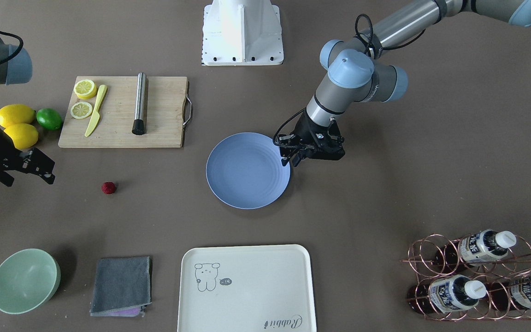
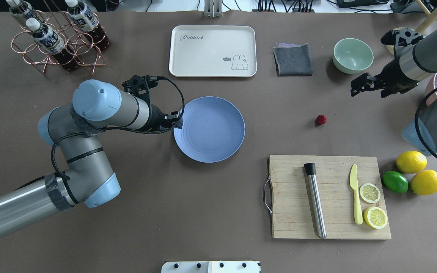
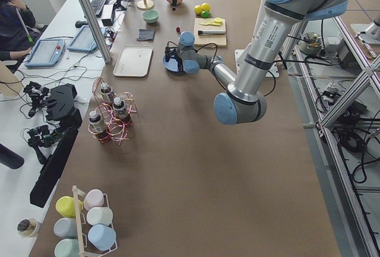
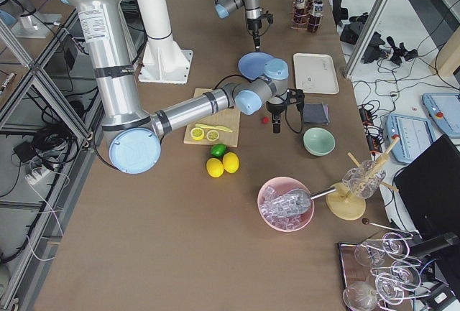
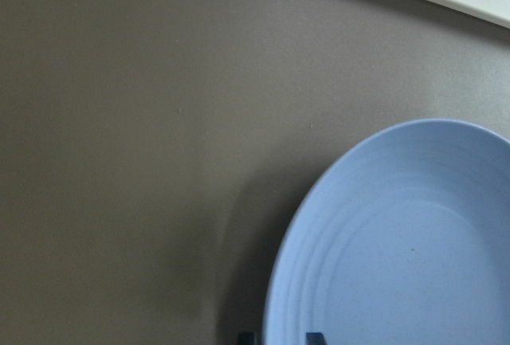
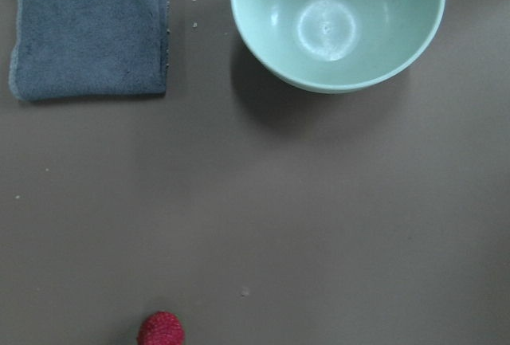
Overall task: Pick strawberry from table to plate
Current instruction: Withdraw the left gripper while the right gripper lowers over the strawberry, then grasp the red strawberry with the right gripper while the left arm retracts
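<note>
The small dark-red strawberry (image 1: 108,187) (image 2: 320,120) lies on the grey-brown table (image 2: 188,212), well apart from the round blue plate (image 1: 247,170) (image 2: 209,129), which holds nothing. My right gripper (image 2: 368,91) (image 1: 28,179) hovers open near the green bowl, beyond the strawberry, with nothing between its fingers. In the right wrist view the strawberry (image 6: 160,329) sits at the bottom edge. My left gripper (image 2: 176,122) (image 1: 291,161) is at the plate's rim. Its two fingertips (image 5: 247,335) show apart astride the rim, holding nothing.
A wooden cutting board (image 2: 294,178) carries a steel rod, a yellow knife and lemon slices. Two lemons (image 2: 412,162) and a lime lie beside it. A mint bowl (image 2: 353,55), a grey cloth (image 2: 293,59), a cream tray (image 2: 212,51) and a bottle rack (image 2: 55,38) line the far side.
</note>
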`<control>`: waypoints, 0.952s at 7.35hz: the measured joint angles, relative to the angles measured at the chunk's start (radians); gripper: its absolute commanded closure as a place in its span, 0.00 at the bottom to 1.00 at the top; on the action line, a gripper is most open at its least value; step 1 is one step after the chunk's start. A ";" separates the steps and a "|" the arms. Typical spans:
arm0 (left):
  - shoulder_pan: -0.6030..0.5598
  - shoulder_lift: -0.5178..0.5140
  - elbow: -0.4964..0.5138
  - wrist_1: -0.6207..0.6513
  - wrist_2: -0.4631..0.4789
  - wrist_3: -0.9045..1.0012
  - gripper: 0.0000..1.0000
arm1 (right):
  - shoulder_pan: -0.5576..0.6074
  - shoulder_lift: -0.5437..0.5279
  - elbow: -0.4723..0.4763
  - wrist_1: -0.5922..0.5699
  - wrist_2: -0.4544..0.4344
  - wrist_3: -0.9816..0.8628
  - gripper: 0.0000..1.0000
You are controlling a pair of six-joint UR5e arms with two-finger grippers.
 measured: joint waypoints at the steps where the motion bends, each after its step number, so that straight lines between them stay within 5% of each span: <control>1: -0.021 0.024 -0.034 0.001 -0.019 0.031 0.02 | -0.035 0.030 -0.002 -0.034 -0.033 0.037 0.05; 4: -0.149 0.088 -0.082 -0.001 -0.160 0.118 0.02 | -0.130 0.067 -0.006 -0.078 -0.112 0.132 0.16; 7: -0.176 0.106 -0.091 -0.002 -0.187 0.147 0.02 | -0.185 0.074 -0.027 -0.075 -0.143 0.147 0.21</control>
